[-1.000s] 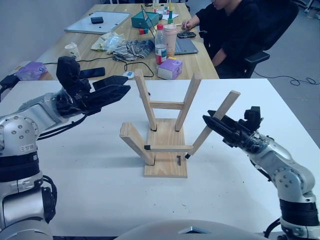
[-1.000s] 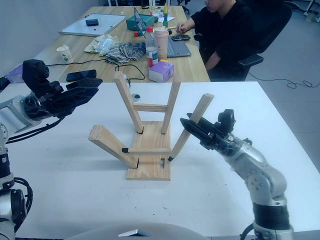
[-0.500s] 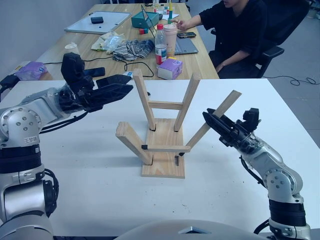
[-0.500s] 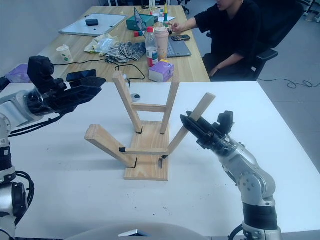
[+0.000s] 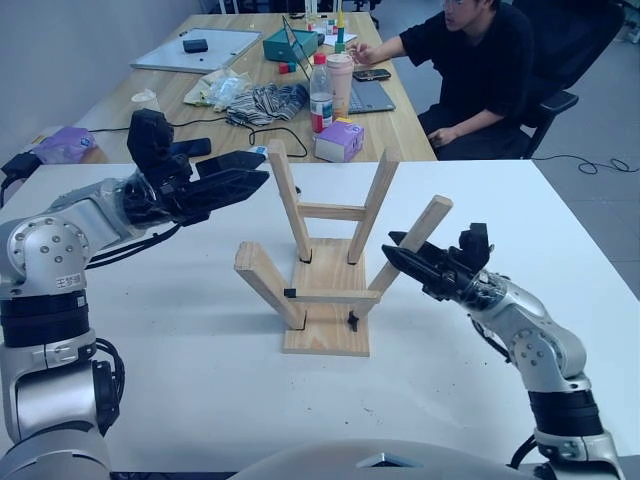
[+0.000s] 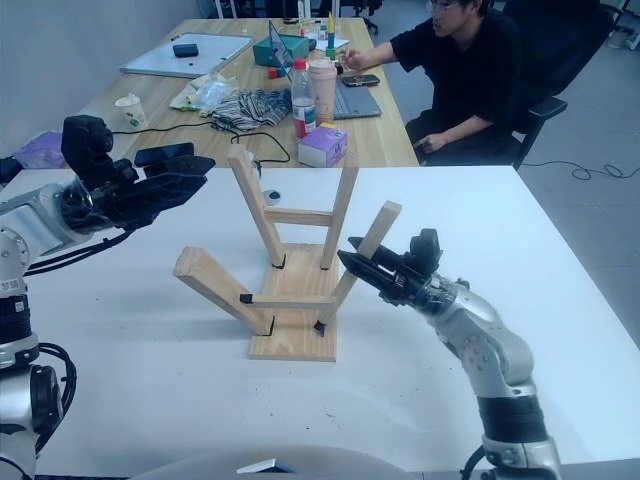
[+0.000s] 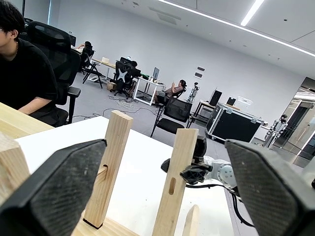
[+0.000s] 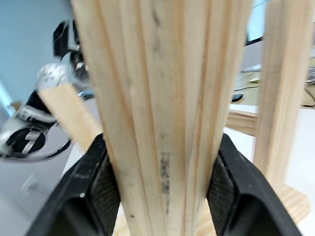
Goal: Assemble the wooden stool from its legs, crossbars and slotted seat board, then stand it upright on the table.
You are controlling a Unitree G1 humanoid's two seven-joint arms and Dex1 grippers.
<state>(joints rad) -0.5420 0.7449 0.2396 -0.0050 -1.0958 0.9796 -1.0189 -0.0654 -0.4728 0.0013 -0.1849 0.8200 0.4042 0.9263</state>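
Stool (image 5: 330,297) is sitting upside down between the jaws, half done: back legs (image 5: 288,200) are standing in the seat board (image 5: 325,340), right jaws are clamping the leaning, unseated-looking front leg (image 5: 430,218), left jaws are gaping empty.

Pale wood stool (image 5: 326,336), white table (image 5: 180,370), black left gripper (image 5: 262,172), black right gripper (image 5: 398,258), purple box (image 5: 340,138)
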